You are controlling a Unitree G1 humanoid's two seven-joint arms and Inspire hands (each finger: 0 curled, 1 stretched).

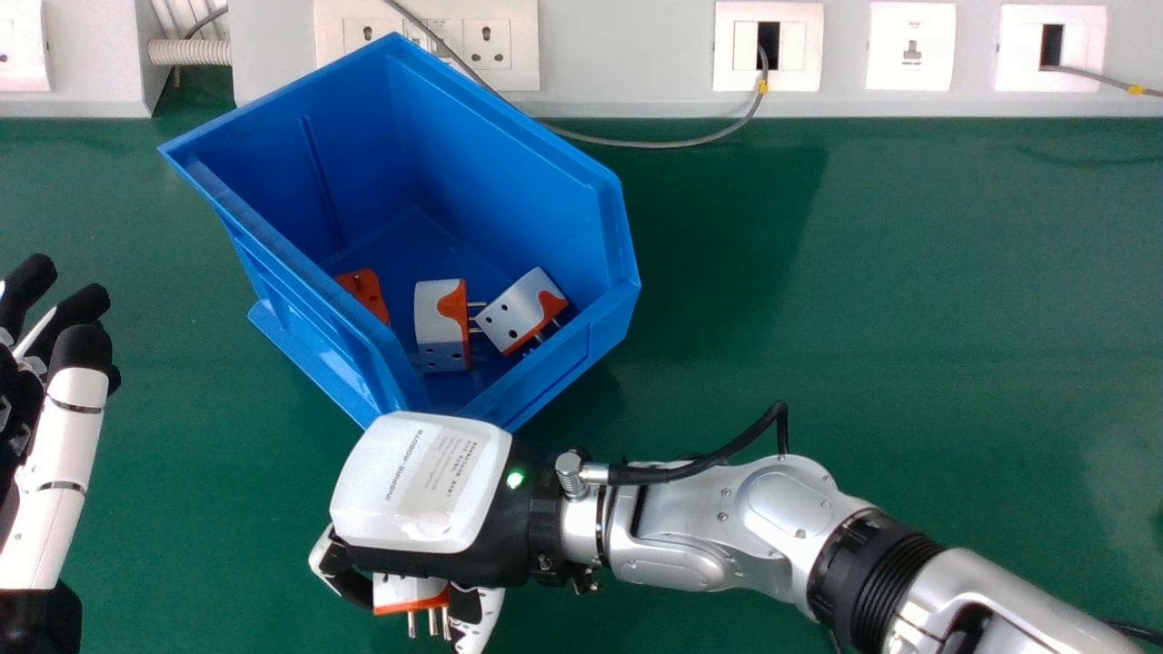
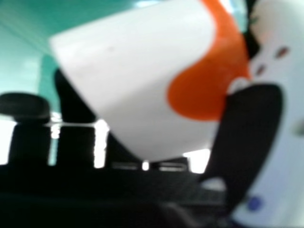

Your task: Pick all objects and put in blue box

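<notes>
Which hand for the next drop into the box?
Right, likely: the right hand grips a plug adapter near the blue box; the left hand is farther off, at the head view's left edge.

R hand (image 1: 420,486) grips wht/orange plug (image 1: 407,592), pins twd view's btm, nr blue box (image 1: 518,154) w/ 2 wht/orange plugs (image 1: 440,318) + orange pc (image 1: 365,292) inside; L hand (image 1: 65,445) at L edge.

Right arm (image 1: 772,509) extends from near right; right hand (image 1: 418,486) left of centre, back upward, fingers and thumb pinching. Left hand (image 1: 68,436) at far left, fingers relaxed.
</notes>
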